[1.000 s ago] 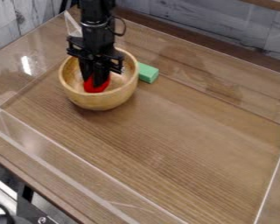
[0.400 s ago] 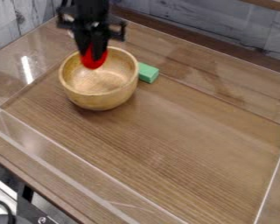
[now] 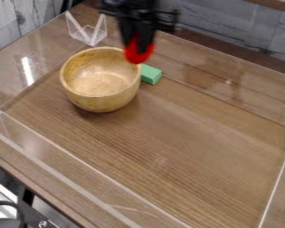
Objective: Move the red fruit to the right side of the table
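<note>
Since 1 second ago the jaws have lifted clear of the wooden bowl (image 3: 100,79) and swung rightward, so they now hang above the bowl's right rim and the green block (image 3: 151,75). They are pinching the red fruit (image 3: 138,52), which sits between the fingertips in the air, off the counter (image 3: 192,151) altogether. The gripper (image 3: 138,49) points straight down, and the fruit's long axis looks roughly upright, though blur makes this hard to confirm. The bowl is now empty. The green block lies on the counter just beside the bowl's right edge, directly beneath the carried fruit. The relation that matters: the fruit is already in the jaws, while its goal, the open wood on the right side of the counter, lies well apart to the right and nearer the camera. Travel should probably run that way, clearing the block.
</note>
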You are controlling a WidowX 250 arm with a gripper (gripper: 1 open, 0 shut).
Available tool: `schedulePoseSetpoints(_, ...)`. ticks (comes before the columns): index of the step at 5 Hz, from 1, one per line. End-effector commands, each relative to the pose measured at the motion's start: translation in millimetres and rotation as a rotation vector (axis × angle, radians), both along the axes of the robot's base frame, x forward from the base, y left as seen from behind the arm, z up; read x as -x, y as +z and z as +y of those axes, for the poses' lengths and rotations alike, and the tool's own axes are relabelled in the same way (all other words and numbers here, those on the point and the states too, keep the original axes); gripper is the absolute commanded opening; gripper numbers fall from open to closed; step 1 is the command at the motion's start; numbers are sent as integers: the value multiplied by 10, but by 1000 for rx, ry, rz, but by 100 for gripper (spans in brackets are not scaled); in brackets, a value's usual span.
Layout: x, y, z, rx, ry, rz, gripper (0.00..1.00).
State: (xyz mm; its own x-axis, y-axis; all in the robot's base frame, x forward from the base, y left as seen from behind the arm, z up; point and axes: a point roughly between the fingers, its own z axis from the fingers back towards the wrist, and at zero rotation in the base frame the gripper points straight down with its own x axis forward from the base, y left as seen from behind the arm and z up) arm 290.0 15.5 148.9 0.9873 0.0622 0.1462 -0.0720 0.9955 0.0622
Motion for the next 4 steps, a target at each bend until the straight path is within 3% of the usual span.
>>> schedulePoseSetpoints(1, 22, 191, -424, -6, -96, -52, 0)
schedulePoseSetpoints(2, 88, 22, -859, -9, -128, -32, 0)
schedulePoseSetpoints(3, 127, -254, -1120, -11, -111, 20, 0)
schedulePoseSetpoints(4, 164, -565, -1149, -33, -76, 66, 0)
